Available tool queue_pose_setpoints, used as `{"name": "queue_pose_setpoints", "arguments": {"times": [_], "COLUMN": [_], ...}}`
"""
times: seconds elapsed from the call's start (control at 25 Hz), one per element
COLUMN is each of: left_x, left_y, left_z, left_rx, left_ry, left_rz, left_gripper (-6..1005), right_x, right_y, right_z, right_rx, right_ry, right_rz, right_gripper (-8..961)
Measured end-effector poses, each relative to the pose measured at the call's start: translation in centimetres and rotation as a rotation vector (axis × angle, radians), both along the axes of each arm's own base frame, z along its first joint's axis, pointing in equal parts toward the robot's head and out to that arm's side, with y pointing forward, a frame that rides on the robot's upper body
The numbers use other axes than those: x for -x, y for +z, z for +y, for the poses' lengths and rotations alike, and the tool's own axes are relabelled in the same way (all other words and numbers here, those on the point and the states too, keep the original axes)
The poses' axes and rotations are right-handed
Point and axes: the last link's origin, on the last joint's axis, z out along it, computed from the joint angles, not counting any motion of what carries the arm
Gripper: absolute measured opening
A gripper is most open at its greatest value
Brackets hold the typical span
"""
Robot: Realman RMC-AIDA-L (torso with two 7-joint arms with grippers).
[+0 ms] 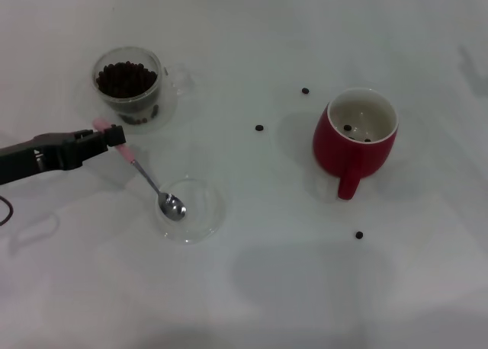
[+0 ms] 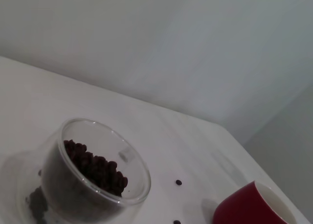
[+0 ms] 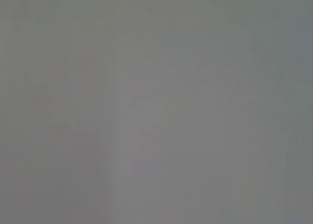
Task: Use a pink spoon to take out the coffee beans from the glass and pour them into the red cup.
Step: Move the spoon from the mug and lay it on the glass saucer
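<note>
I have the left gripper (image 1: 114, 138) fingers pinching the pink spoon (image 1: 145, 176) handle; bowl rests in the dish (image 1: 210, 212), spoon about to be let go.

Glossy red cup (image 1: 354, 141) — clear glass (image 1: 130, 86) — shiny metal-bowled pink spoon (image 1: 152, 185).

glass (image 1: 128, 86) to red cup (image 1: 355, 132): open table | only stray beans (image 1: 259, 127)

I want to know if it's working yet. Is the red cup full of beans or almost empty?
Almost empty. The red cup stands upright, showing mostly bare cream inside, with only a couple of coffee beans at the bottom.
</note>
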Motion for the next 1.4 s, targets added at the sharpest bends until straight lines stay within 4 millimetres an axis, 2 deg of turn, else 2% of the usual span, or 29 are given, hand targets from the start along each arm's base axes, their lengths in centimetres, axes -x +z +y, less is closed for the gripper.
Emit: {"name": "queue_pose_setpoints", "arguments": {"times": [0.16,0.6,1.2,1.4], "left_x": [-0.4,-1.7,-1.8,-1.6], "left_y": [-0.4,-3.6,-3.9,-3.9], "left_z": [0.2,0.6,0.6,0.4], "left_rx": [0.007,0.090,0.104,0.102], "left_ry": [-0.001,-0.015,-0.022,-0.014], "left_rz": [-0.010,-0.005,0.001,0.000], "left_gripper": [133,133,134,185], "right_x": [-0.1,-0.1,-0.1,-0.1], "right_y": [0.0,-0.2,-0.3,-0.3], "right_z": [-0.1,-0.1,-0.1,-0.1], "right_rx": [0.000,0.006,0.008,0.008], "right_ry": [-0.004,-0.006,-0.009,-0.009], "right_rz": [0.000,0.007,0.009,0.009], "right_gripper": [695,695,695,695]}}
